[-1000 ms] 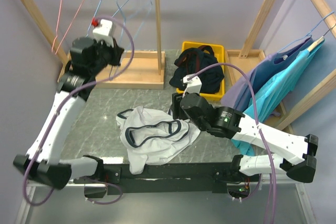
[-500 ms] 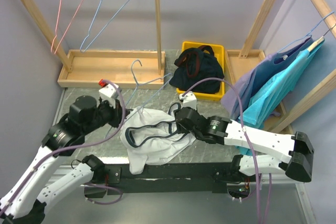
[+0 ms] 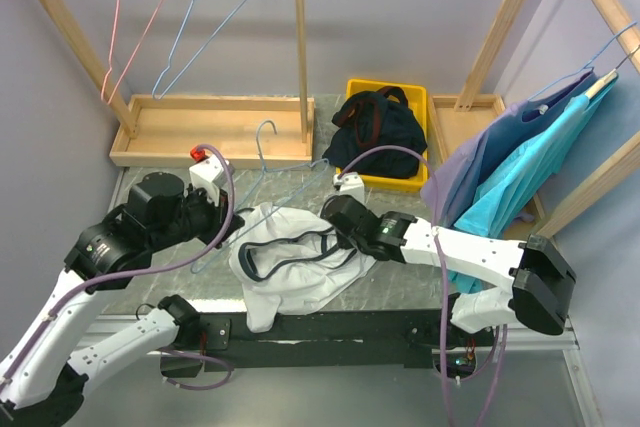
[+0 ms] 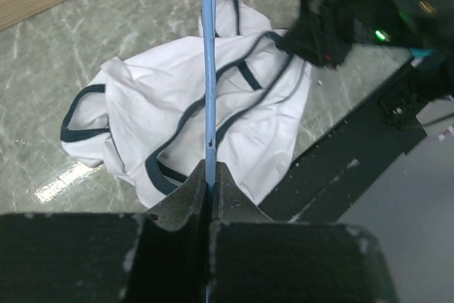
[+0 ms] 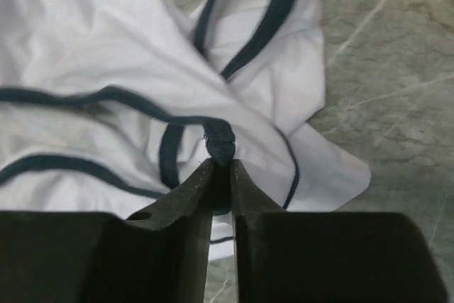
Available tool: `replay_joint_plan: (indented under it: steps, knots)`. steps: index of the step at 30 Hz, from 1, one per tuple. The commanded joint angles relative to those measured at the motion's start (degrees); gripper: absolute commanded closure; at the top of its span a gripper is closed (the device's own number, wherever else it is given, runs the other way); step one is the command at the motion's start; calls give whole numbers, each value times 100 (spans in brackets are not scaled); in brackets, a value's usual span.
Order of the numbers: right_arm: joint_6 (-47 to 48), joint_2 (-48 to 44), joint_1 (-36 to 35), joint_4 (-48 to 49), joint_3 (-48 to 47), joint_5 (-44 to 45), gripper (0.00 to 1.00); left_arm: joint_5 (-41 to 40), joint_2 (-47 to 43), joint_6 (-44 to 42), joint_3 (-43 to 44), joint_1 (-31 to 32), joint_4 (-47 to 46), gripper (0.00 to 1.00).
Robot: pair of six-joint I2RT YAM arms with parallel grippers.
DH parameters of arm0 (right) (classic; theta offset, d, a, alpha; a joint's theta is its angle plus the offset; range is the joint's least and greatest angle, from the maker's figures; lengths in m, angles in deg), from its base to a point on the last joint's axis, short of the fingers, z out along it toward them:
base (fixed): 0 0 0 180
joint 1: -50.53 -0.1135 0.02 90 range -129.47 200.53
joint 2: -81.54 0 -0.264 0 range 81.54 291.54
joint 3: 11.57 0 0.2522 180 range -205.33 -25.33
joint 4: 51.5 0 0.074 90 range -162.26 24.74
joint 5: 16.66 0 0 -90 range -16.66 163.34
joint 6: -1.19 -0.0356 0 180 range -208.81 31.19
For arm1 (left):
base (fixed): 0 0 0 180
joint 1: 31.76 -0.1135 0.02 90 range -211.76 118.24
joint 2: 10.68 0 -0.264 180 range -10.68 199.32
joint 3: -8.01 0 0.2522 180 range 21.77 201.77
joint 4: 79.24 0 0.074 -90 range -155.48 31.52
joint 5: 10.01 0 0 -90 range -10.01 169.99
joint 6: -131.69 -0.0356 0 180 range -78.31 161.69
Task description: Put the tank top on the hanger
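Note:
The white tank top (image 3: 290,272) with navy trim lies crumpled on the grey table; it also shows in the left wrist view (image 4: 184,111) and the right wrist view (image 5: 106,90). My left gripper (image 3: 222,227) is shut on a light-blue wire hanger (image 3: 275,165), whose wire (image 4: 210,69) runs straight out from the jaws over the shirt. My right gripper (image 3: 338,239) is shut on a bunched piece of the navy trim (image 5: 221,141) at the shirt's right side.
A wooden rack at the back left carries a pink hanger (image 3: 125,17) and a second light-blue hanger (image 3: 200,17). A yellow bin (image 3: 388,137) holds a dark navy garment. Teal and purple shirts (image 3: 520,157) hang on the right rack.
My left arm came down from the rack with the light-blue hanger and now holds it low beside the shirt. My right gripper moved left onto the shirt's trim and shut on it.

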Motion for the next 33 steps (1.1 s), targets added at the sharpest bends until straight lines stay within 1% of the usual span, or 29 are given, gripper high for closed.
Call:
replay_joint_plan:
  steps: [1,2,4,5,10,14,25,33]
  knots:
    - [69,-217,569,401,229,-269,85,-179,362,-32,542,468,290,99]
    - [87,-261,648,446,255,-331,91,-214,443,-31,596,669,396,99]
    - [131,-227,868,499,221,-358,97,-407,653,-31,754,811,519,99]
    - [148,-192,921,499,159,-358,100,-478,706,-49,816,977,555,99]
    - [227,-33,1272,534,-34,-244,100,-663,953,-67,931,1277,669,99]
    - [280,-60,1431,569,-96,-252,100,-628,962,-84,913,1383,669,99]
    - [368,-104,1475,578,-201,-217,100,-250,1137,-146,887,1523,634,99]
    - [456,11,1475,499,-412,-112,100,-390,1296,-102,922,1752,661,99]
